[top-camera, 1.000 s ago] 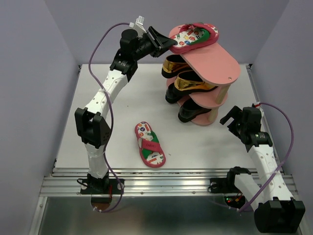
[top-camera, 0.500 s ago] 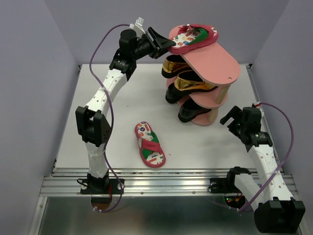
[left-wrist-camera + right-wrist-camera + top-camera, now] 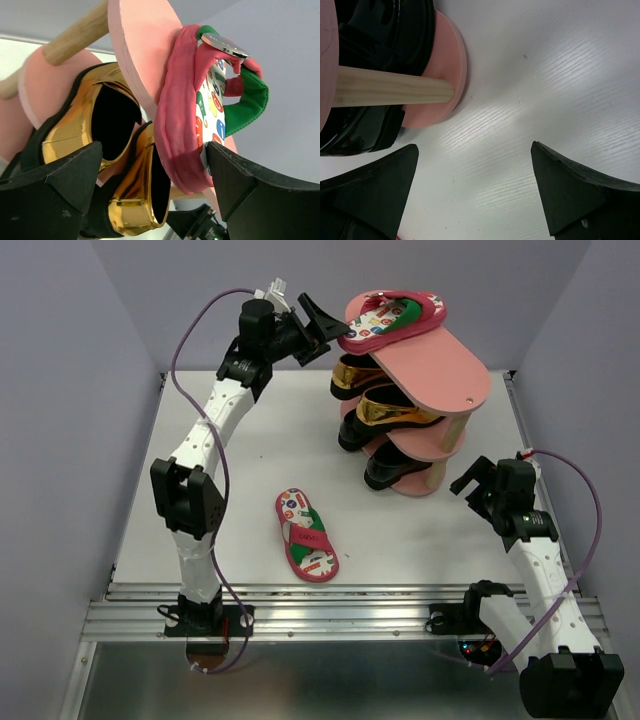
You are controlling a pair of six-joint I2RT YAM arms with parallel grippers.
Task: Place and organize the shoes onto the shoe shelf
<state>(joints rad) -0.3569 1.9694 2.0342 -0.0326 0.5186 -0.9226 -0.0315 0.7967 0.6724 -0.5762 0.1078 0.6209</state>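
Surface: white desk top with a faint wood grain (only resolvable in the right wrist view). A ribbed metal rail runs along the near edge.
Room: plain lavender walls on the left, far and right sides.
Shelf: salmon-pink three-tier shoe shelf, oval boards on pale round wooden posts, standing on the far-right part of the desk.
Top board: first pink flip-flop, printed footbed up, red-green strap. It lies at the board's far-left end with one end hanging past the rim.
Middle board: two shiny metallic gold loafers, side by side.
Bottom board: two glossy black loafers.
Loose shoe: second pink flip-flop, same print and strap, flat on the desk with footbed up. It is close to the near edge, left of centre, well apart from the shelf and both grippers.
Left arm: left gripper is raised over the far edge, level with the top board and just left of it. Its black fingers are spread wide.
Shoe vs left gripper: in the left wrist view the overhanging end of the first pink flip-flop sits in the gap between the fingers. It isn't pinched; whether a fingertip touches it, cannot tell.
Right arm: right gripper is low near the right edge, fingers spread, with only bare desk between them.
Shelf vs right gripper: the bottom board and one post are just beside it, apart from the fingers.
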